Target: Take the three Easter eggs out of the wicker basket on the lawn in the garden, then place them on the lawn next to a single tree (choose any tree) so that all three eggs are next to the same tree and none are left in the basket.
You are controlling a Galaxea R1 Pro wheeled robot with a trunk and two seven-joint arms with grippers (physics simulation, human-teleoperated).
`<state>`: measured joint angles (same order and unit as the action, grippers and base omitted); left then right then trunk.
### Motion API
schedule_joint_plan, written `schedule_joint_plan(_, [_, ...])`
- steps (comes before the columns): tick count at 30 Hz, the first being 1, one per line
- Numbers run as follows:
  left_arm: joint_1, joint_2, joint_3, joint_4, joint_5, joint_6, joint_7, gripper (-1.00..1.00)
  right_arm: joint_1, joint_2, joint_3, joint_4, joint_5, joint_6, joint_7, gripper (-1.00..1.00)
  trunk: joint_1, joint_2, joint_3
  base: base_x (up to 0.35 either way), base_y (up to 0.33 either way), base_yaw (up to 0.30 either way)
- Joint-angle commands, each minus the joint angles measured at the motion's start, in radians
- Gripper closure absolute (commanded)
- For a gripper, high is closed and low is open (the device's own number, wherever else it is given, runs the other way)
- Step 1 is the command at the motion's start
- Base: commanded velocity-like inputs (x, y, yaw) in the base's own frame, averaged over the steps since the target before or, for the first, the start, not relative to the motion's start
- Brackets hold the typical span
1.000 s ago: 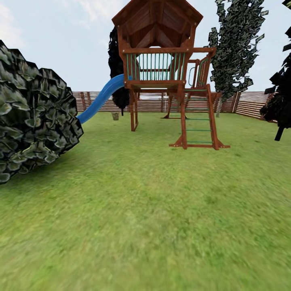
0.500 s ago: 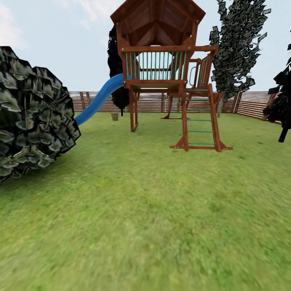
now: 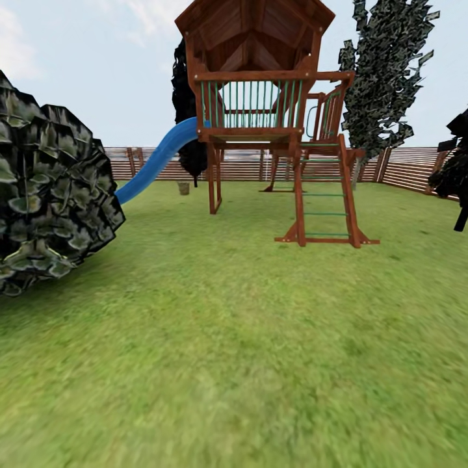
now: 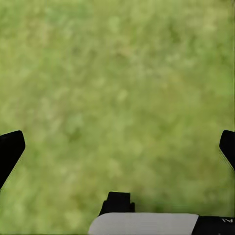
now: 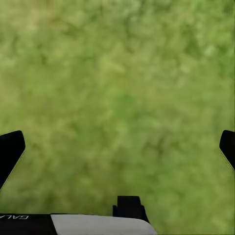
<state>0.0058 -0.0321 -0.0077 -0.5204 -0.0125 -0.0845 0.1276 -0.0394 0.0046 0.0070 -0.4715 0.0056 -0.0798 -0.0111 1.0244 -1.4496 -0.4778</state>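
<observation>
The left gripper (image 4: 117,142) and right gripper (image 5: 117,142) hang spread wide over patchy green lawn (image 3: 247,338). Far off, a small brown wicker basket (image 3: 184,188) stands just left of the wooden playhouse (image 3: 260,110), under its blue slide (image 3: 159,156).

Site is a residential back garden: a broad lawn (image 3: 260,338) enclosed by a brown horizontal-slat wooden fence (image 3: 403,166), holding a wooden play tower (image 3: 260,110) with ladder and blue slide (image 3: 156,159), and trees along the boundary.

Wooden playhouse tower (image 3: 257,84), blue slide (image 3: 156,162), ladder (image 3: 325,195), slat fence (image 3: 403,166)
</observation>
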Motion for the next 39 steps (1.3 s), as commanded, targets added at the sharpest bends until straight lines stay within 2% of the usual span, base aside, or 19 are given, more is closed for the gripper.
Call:
schedule_joint_plan(1, [0.000, 0.000, -0.003, -0.001, -0.001, -0.001, 0.004, -1.00, 0.000, 0.000, 0.001, 0.000, 0.001, -0.003, -0.001, -1.00, 0.001, 0.000, -0.001, 0.335, 0.000, 0.000])
schedule_joint_plan(39, [0.000, 0.000, -0.008, -0.001, -0.001, -0.001, 0.004, -1.00, 0.000, 0.000, 0.001, -0.004, 0.001, -0.003, -0.001, -1.00, 0.001, 0.000, -0.001, 0.335, 0.010, 0.000])
